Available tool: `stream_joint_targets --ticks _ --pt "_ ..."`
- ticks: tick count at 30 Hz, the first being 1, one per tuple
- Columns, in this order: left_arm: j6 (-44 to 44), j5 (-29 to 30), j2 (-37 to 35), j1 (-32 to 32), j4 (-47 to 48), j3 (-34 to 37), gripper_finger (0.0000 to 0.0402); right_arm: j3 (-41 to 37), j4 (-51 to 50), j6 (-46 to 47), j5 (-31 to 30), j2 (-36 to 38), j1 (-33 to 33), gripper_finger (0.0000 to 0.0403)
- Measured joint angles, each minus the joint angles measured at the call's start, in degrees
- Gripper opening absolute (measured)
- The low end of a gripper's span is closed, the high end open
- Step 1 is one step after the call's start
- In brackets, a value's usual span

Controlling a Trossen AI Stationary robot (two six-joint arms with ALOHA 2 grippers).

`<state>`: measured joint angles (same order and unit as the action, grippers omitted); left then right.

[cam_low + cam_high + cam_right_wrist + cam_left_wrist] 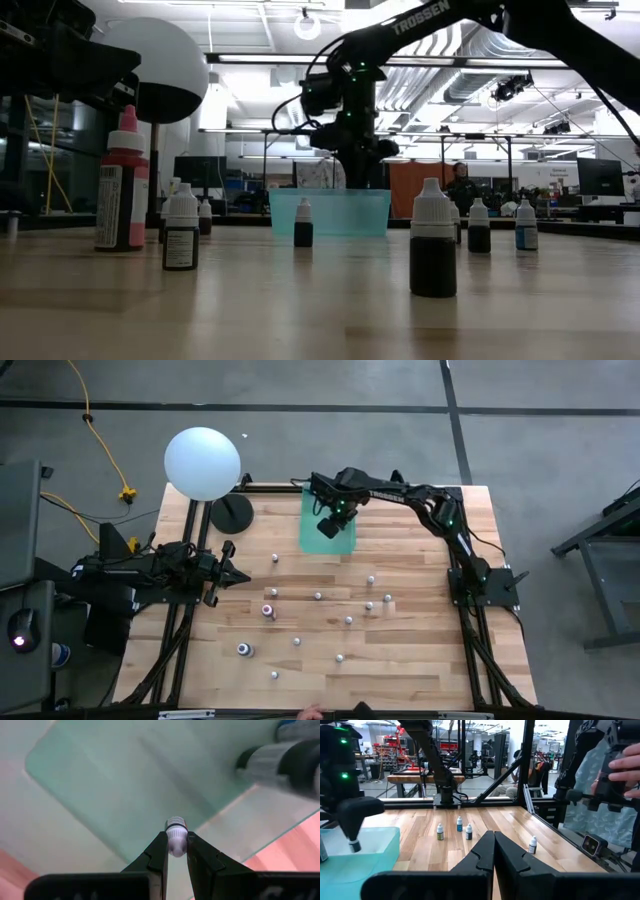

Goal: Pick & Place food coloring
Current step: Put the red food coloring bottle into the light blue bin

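The right gripper [177,851] pinches one tiny white-capped food coloring bottle [176,833] by its cap, narrow jaws closed on it, directly above the translucent teal plastic bin [125,785]. In the high view this gripper [330,523] sits in the upper centre of the frame, over the bin [312,538].

The grip looks slight: only the fingertips hold the cap, so the bottle could swivel or slip early. Released from this height, it might bounce on the hard bin floor, or strike the bottles already lying at the upper right of the right wrist view. I judge a lower, gentle release safer.

The right arm reaches from its base at the right edge of the high view across to the bin, wrist pointing down. The left gripper [237,575] waits at centre left of that view, jaws fully closed and holding nothing, arm folded back well above the pale wooden table [420,660]. The remaining small bottles [318,596] stand scattered across the table's middle and lower part.
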<state>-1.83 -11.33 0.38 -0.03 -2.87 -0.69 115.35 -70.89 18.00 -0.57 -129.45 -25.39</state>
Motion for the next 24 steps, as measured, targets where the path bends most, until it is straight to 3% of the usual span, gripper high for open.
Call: stream_joint_targets --ticks 24 --pt "-0.02 0.0 0.02 0.0 0.0 0.0 0.0001 -10.1 10.33 3.65 4.19 0.94 3.67 0.0049"
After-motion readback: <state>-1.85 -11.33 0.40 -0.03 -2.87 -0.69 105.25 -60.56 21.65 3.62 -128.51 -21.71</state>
